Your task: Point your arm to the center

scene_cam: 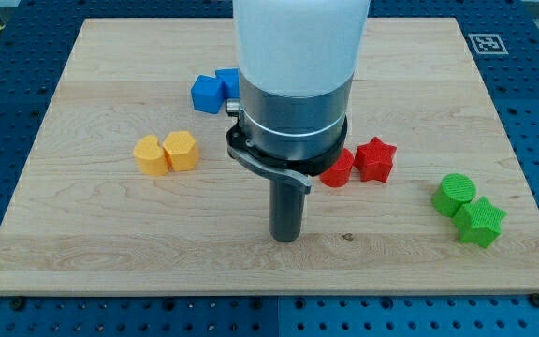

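My tip point(286, 238) rests on the wooden board point(92, 243), well below the board's middle. The arm's white and grey body hangs over the centre and hides part of what lies behind it. Two blue blocks point(210, 91) sit at the upper left of the arm, partly hidden by it. Two orange blocks, a rounded one point(151, 155) and a hexagonal one point(182, 150), touch each other at the left. A red round block point(339, 169) and a red star point(375, 158) lie just right of the arm.
A green cylinder point(455, 194) and a green star point(480, 222) touch each other near the board's right edge. A black-and-white marker tag point(485, 43) sits at the board's top right corner. Blue perforated table surrounds the board.
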Robot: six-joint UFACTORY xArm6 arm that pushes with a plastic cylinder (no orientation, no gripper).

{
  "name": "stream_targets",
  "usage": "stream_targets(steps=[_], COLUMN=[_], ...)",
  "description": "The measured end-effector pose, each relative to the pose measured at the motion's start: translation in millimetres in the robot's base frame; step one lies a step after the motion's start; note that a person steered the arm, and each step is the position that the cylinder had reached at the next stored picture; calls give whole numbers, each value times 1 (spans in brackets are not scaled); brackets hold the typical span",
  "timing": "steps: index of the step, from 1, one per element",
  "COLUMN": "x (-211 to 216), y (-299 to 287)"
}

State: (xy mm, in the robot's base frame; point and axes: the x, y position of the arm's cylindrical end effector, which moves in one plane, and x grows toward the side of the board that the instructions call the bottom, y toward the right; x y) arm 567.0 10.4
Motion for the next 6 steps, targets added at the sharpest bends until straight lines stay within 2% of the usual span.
stream_targets(steps=[1,3,5,6], x=[-15,-76,-168,-192], y=[-7,-22,-23,12])
